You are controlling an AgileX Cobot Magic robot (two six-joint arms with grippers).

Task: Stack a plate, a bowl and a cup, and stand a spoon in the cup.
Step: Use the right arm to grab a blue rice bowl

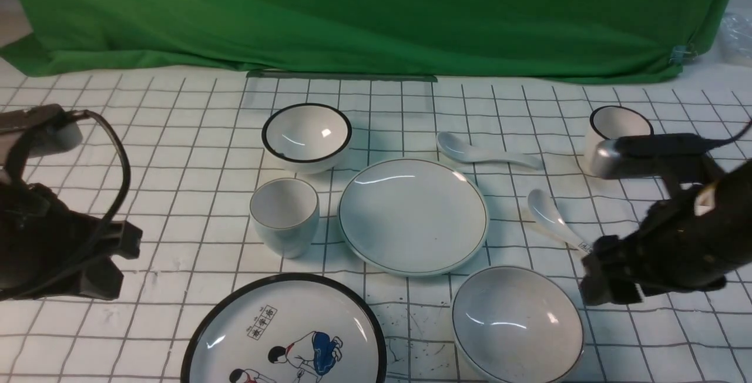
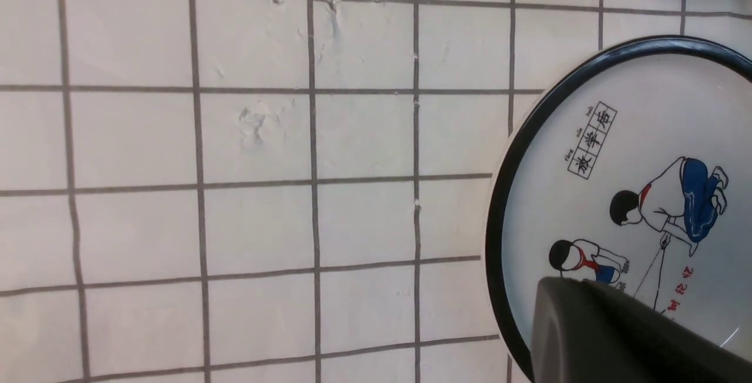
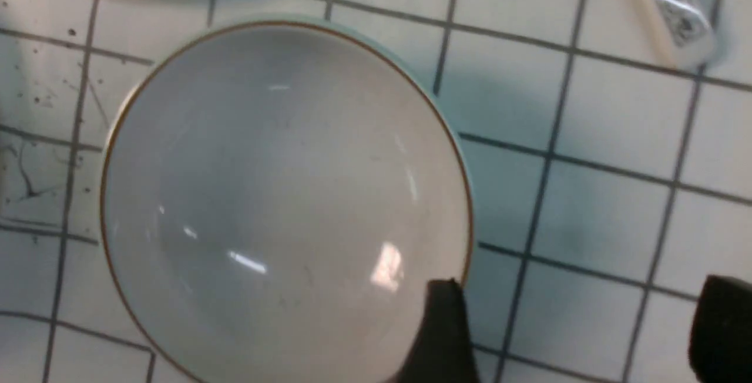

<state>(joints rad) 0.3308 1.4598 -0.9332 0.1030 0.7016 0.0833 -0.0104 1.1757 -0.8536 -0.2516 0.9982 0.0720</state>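
The plate (image 1: 413, 215) lies flat in the middle of the table, with the cup (image 1: 285, 215) upright just to its left. The bowl (image 1: 517, 321) (image 3: 282, 195) sits near the front, right of centre. The plain spoon (image 1: 487, 154) lies behind the plate. My right gripper (image 1: 605, 280) (image 3: 581, 336) hangs open by the bowl's right rim. One of its fingers (image 3: 440, 336) overlaps that rim and the other is over bare table, with nothing between them. My left gripper (image 1: 117, 259) (image 2: 564, 295) is shut and empty at the far left, beside the cartoon plate.
A black-rimmed cartoon plate (image 1: 285, 336) (image 2: 634, 195) lies at the front. Behind the cup stands a black-rimmed bowl (image 1: 306, 136), and a black-rimmed cup (image 1: 617, 130) is at the back right. A spoon with writing on its handle (image 1: 552, 218) (image 3: 675, 13) lies beside my right gripper. Green cloth (image 1: 376, 13) closes the back.
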